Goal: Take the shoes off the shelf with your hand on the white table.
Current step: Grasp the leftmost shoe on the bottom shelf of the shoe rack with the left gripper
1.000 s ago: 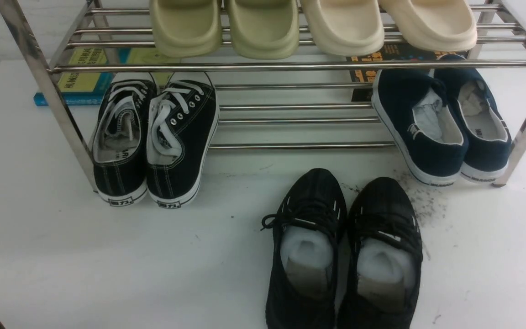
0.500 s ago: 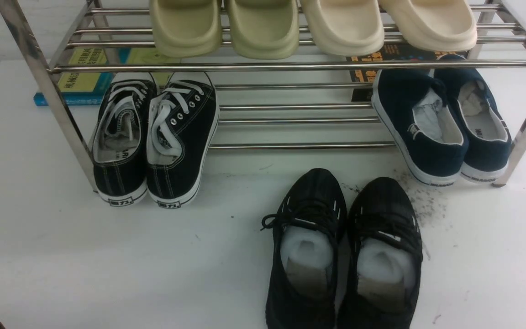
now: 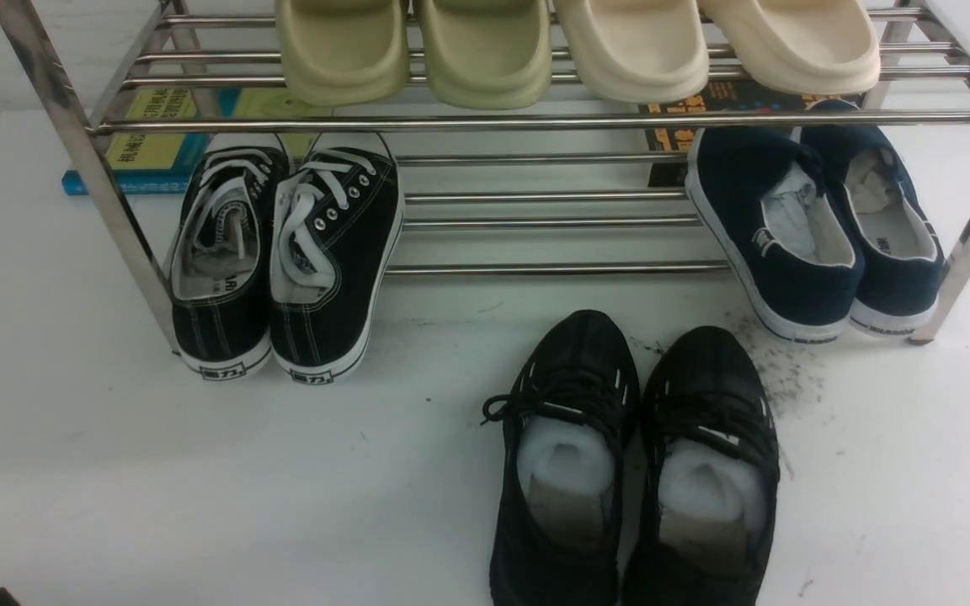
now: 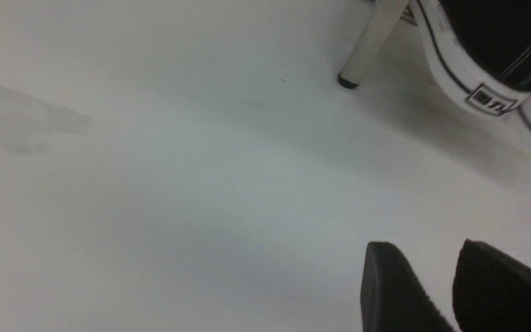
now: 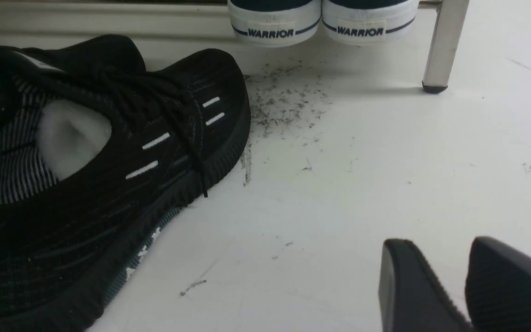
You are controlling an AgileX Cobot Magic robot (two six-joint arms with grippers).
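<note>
Black canvas shoes (image 3: 295, 261): a low-top pair with white laces through silver eyelets, white rubber soles with a thin dark stripe, a small printed patch on each heel and pale insoles showing.
Place: lower tier of the chrome shelf (image 3: 535, 122), at its left end, just beside the left front leg. The toes point to the back and the heels hang past the front rail toward the near edge of the counter.
Left pincer (image 4: 426, 246): low over the white counter (image 3: 114, 471) near the pair's heels, ribbed fingers spread, bare counter between them, pinching nothing.
Right pincer (image 5: 439, 243): also spread and empty, over the counter beside the black mesh running shoes (image 3: 632, 463), which stand on the counter in front of the shelf's middle.
Hidden: the pair's toe caps sit partly behind the upper front rail. The heels hang clear of the counter.
Cut off: the left wrist view shows only the pair's heel rims. The running shoes' heels run off the front view.
Hard to read: the heel patch print. A dark sliver at the counter's near left corner is too small to name.
</note>
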